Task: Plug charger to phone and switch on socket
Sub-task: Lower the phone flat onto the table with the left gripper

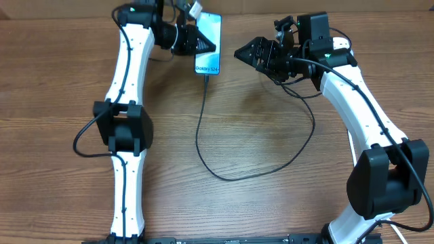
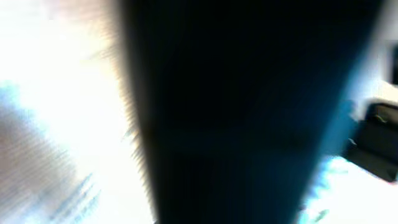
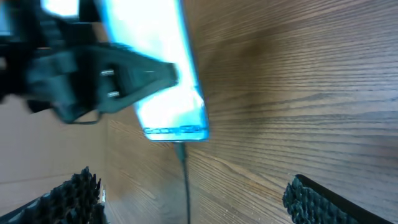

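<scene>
While the charger (image 3: 181, 152) tip looked seated in the phone (image 1: 211, 27), near the top of the overhead view, my left gripper (image 1: 203, 42) lay over its left side; clamped or only pressing, I couldn't tell. My right gripper (image 1: 241, 53), fingers apart, held nothing just beside the phone. The cable looped toward my right arm (image 1: 352, 102), so a careless swing likely could've snagged it and yanked the tip out. Socket not visible.
</scene>
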You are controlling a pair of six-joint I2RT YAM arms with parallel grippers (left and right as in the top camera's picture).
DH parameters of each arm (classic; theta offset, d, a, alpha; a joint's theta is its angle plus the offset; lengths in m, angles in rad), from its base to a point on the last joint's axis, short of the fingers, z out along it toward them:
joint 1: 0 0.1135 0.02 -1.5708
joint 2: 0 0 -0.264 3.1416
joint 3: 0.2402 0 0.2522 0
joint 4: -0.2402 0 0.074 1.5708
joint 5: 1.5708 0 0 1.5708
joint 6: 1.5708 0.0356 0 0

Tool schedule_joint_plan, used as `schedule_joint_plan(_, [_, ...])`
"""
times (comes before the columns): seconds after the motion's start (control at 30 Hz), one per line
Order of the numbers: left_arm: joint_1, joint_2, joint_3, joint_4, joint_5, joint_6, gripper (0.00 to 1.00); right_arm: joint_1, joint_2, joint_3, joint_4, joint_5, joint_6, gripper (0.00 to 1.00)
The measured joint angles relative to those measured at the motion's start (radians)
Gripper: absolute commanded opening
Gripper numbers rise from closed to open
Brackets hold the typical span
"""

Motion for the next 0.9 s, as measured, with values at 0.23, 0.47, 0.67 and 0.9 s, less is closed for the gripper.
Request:
schedule_joint_plan(0.23, [-0.011,0.144,-0.004,-0.012,0.004,-0.154,0.04,0.000,0.000,0.000,-0.008,0.000,0.014,0.96])
schedule_joint_plan(0.47, [-0.055,0.179,-0.010,-0.050,0.004,-0.190,0.04,0.000,0.000,0.000,-0.008,0.000,0.019,0.96])
schedule_joint_plan(0.67, [-0.074,0.180,-0.009,-0.123,-0.063,-0.197,0.04,0.000,0.000,0.000,-0.008,0.000,0.019,0.96])
schedule_joint_plan(0.9, [-0.082,0.185,-0.009,-0.148,-0.121,-0.180,0.04,0.000,0.000,0.000,-0.009,0.000,0.020,0.96])
